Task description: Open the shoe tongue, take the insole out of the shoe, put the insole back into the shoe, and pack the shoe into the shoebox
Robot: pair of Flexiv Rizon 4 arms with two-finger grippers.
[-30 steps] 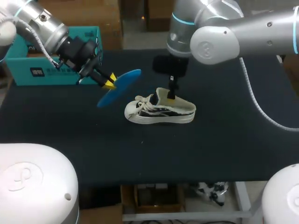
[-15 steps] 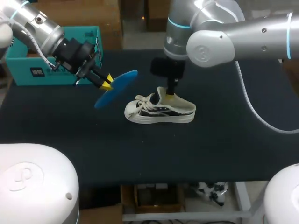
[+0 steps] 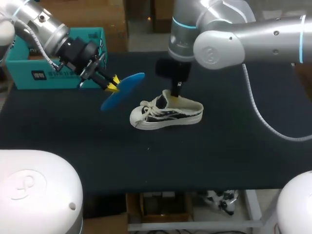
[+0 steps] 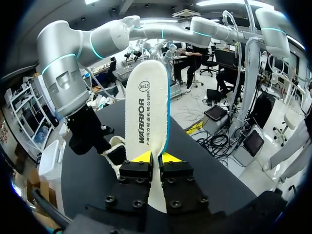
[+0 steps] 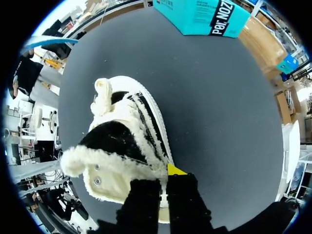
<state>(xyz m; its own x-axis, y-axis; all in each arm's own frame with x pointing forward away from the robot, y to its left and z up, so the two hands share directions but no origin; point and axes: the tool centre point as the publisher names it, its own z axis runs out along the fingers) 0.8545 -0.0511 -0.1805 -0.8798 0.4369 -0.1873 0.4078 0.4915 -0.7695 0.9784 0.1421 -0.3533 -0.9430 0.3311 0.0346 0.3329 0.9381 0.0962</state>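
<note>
The black counter (image 3: 234, 146) carries a teal shoebox (image 3: 22, 68) at its ten o'clock corner. A white, black-striped sneaker (image 3: 163, 116) sits near the counter's centre, toe toward nine o'clock. The blue-backed insole (image 3: 124, 87) hangs in the air at the sneaker's ten o'clock, pinched near the middle of its length by the left claw (image 3: 112, 84), whose fingers are nearly together. The right claw (image 3: 177, 96) is narrow, gripping the rim of the sneaker's opening, with one finger inside the fleecy lining and one outside.

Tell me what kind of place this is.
Probably a robot lab or test bench: over a black table, the left gripper holds a blue insole, the right gripper grips a white shoe, and a teal shoebox sits at the far left corner.
</note>
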